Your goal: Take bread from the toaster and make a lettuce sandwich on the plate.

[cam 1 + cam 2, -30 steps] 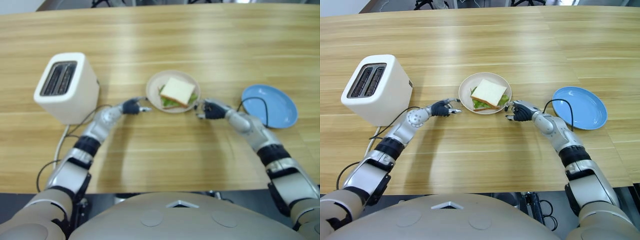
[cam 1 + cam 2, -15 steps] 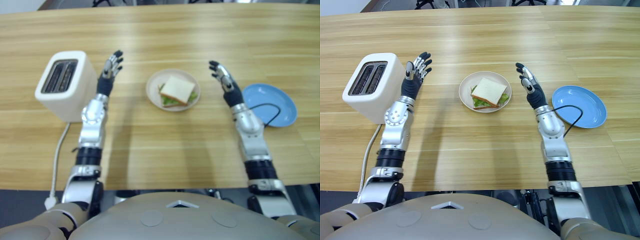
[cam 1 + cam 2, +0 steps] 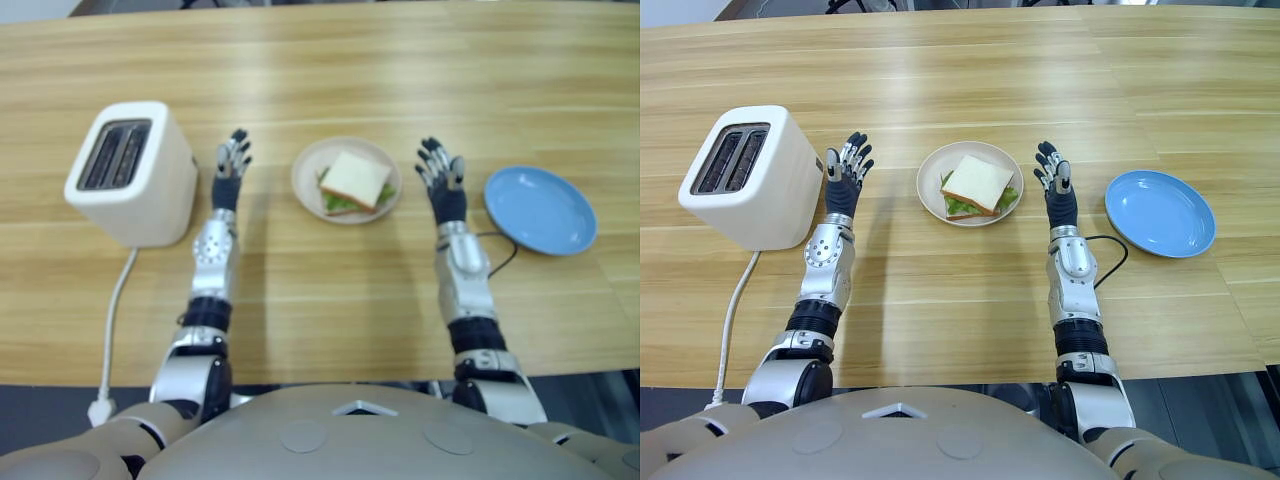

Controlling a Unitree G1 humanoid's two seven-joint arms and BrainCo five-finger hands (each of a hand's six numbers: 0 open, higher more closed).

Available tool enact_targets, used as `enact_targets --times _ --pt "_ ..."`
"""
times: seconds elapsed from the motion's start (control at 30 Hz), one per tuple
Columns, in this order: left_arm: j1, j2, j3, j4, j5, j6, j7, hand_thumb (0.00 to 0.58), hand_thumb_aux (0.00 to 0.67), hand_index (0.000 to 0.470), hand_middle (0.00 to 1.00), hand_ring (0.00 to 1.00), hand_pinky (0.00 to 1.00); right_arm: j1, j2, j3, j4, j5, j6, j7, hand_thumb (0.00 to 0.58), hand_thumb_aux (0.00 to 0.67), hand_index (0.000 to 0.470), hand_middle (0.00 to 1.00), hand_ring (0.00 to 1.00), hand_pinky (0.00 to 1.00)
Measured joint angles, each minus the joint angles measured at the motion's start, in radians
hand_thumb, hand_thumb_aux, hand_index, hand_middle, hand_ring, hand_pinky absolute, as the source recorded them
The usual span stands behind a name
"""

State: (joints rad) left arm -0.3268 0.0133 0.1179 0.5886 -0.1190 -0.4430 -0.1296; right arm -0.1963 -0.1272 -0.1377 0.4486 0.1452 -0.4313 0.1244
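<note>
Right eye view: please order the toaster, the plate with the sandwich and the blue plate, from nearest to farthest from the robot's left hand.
1. The toaster, just to the left of the left hand.
2. The plate with the sandwich, to that hand's right, between the two hands.
3. The blue plate, far right, beyond the right hand.

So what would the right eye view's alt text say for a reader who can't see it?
A lettuce sandwich sits on a beige plate in the middle of a wooden table, with the robot's left hand and right hand open and empty on either side. A white toaster stands to the left and a blue plate lies to the right.
</note>
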Motion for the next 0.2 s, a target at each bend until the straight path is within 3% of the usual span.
enact_targets --times 0.2 --pt "-0.005 0.003 0.000 0.030 0.000 -0.018 0.002 0.000 0.000 0.000 0.00 0.00 0.00 -0.003 -0.006 -0.020 0.016 -0.014 -0.022 -0.011 0.000 0.000 0.000 0.00 0.00 0.00"
